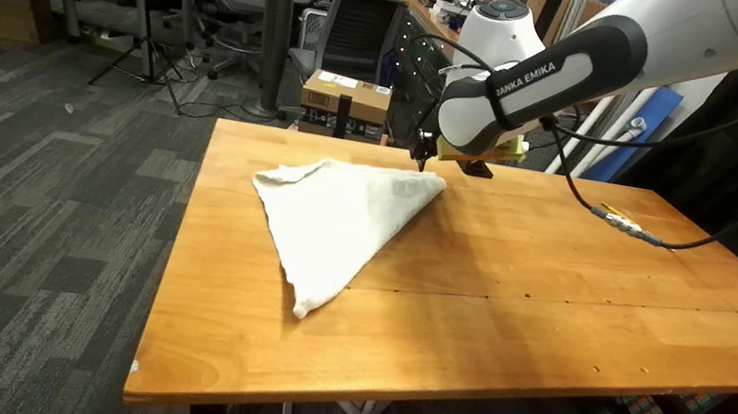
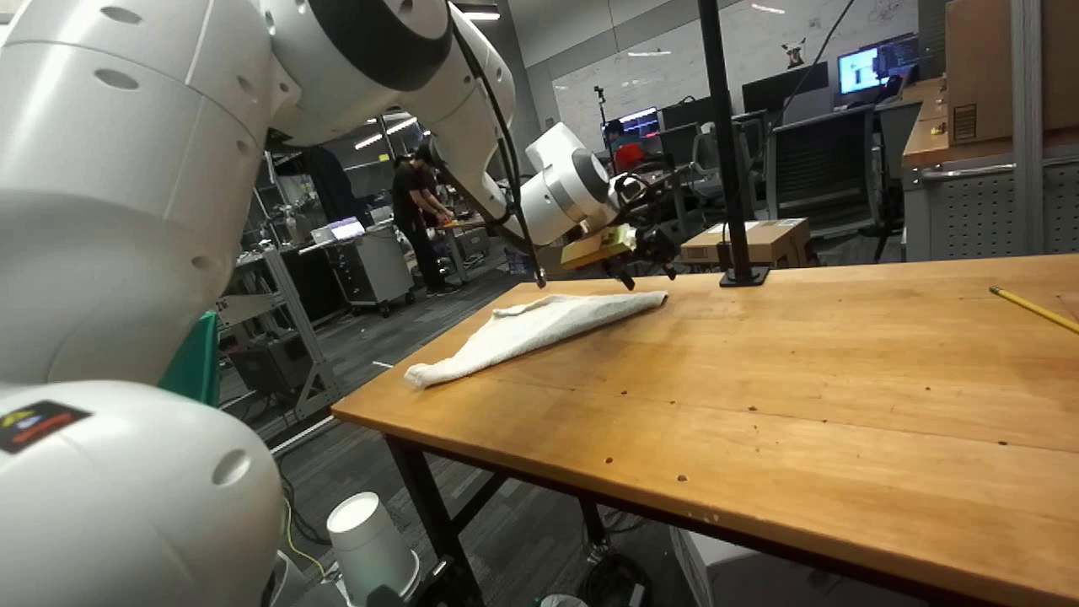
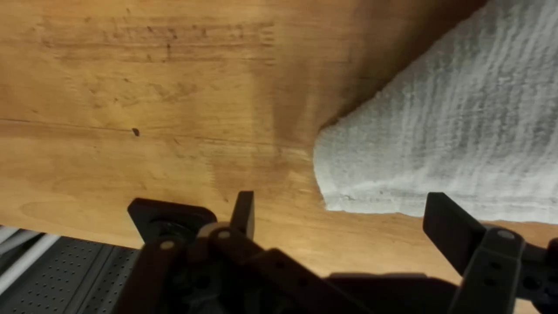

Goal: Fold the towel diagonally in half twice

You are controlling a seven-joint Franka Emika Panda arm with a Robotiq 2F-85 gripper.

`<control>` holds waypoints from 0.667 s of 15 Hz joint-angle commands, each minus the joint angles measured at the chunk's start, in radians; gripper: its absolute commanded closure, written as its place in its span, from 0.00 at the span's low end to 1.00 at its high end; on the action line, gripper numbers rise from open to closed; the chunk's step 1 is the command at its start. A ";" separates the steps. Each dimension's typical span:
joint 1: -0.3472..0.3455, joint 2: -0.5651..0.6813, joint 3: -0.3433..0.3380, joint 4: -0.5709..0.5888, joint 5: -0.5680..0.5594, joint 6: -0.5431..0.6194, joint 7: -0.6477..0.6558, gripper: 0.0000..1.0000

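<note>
We have the towel (image 1: pixel 343 225) on the left part of the bench (image 1: pixel 594 307) in both exterior views, lying as a triangle toward the far edge. The hand (image 3: pixel 342 209) hangs low just by its far right corner; the rest spreads left and near from there. In the wrist view that corner sits between the two fingers (image 3: pixel 453 231), and the one on the right overlaps the towel's edge from our angle.

Long axis runs near left tip to far right corner in both exterior views, so it points at the hand. Third corner points far left; edge there looks rumpled, a bit turned up.

Hand state: fingers spread wide, and we see nothing gripped. Whether a fingertip touches towel or bench, we can't tell.

Just right of the hand, in an exterior view, we get the black post (image 2: pixel 726 139) on the far edge. Yellow pencil (image 2: pixel 1033 308) lies well right of the towel.
</note>
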 commanded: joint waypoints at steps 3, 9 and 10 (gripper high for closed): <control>-0.001 0.067 -0.009 0.050 0.046 -0.020 -0.008 0.00; 0.022 0.041 -0.001 0.022 0.068 -0.031 -0.007 0.43; 0.028 0.031 -0.002 0.008 0.069 -0.029 -0.004 0.52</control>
